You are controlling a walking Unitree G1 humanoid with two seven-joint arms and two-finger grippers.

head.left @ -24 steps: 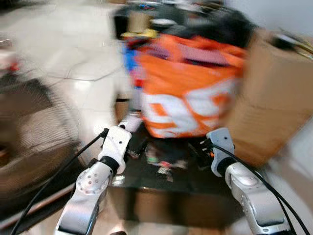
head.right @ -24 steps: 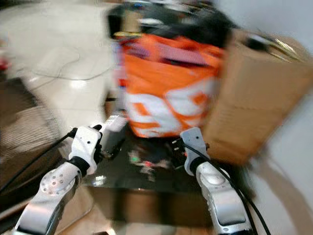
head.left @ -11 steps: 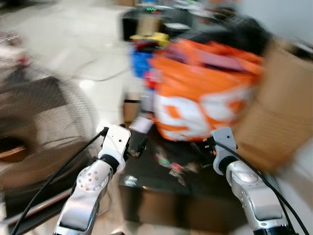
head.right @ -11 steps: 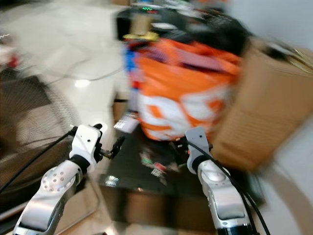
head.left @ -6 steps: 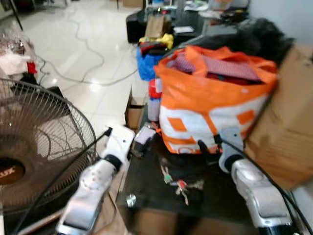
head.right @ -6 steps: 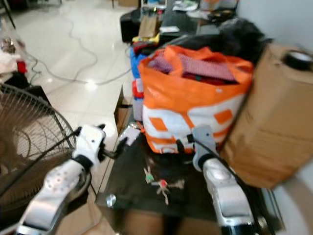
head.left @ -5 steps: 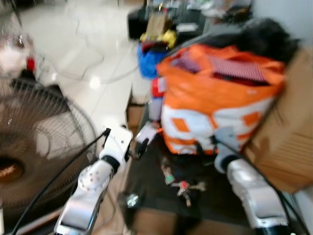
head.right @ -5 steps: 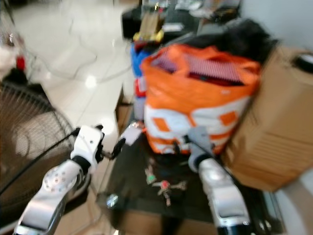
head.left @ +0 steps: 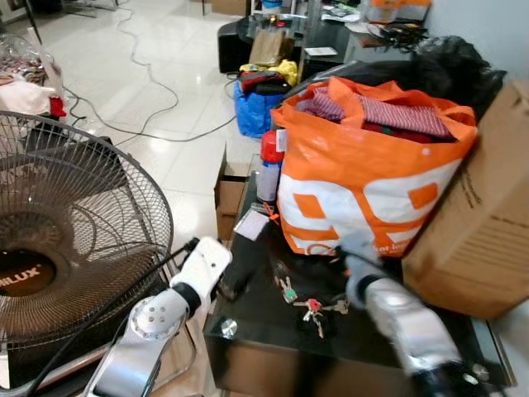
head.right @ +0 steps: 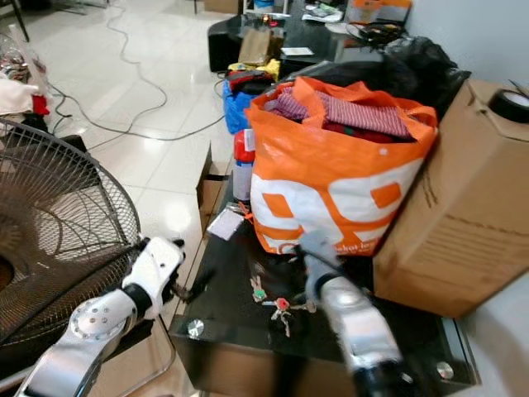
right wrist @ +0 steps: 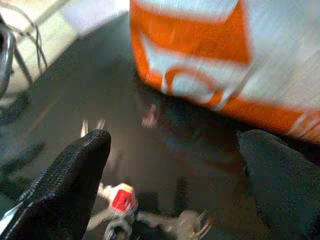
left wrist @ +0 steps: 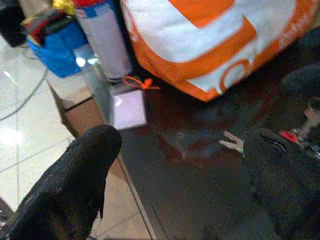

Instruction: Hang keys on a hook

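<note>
I'm barely started, by my reading: the keys (head.left: 312,311) lie loose on the dark glass table (head.left: 248,331), in front of the orange bag (head.left: 364,174), and nothing holds them. I see no hook anywhere, so the grasp, the carry and the hanging are all left.

My right tool (right wrist: 175,185) hangs just above the keys with its fingers spread wide and empty. In the right wrist view the red-tagged bunch sits between them, a little nearer one finger. My left tool (left wrist: 170,165) hovers over the table's edge on my left, fingers also apart and empty. I'd judge the right one better placed for the pick.

The head views give me the layout: the fan (head.left: 66,240) on my left, the cardboard box (head.left: 479,223) on my right, the bag behind the keys. They blur my right arm, though, so the spread fingers read clearly from the wrist views alone. The left wrist view adds a white tag (left wrist: 127,111) by a spray can (left wrist: 105,40) at the bag's corner.
</note>
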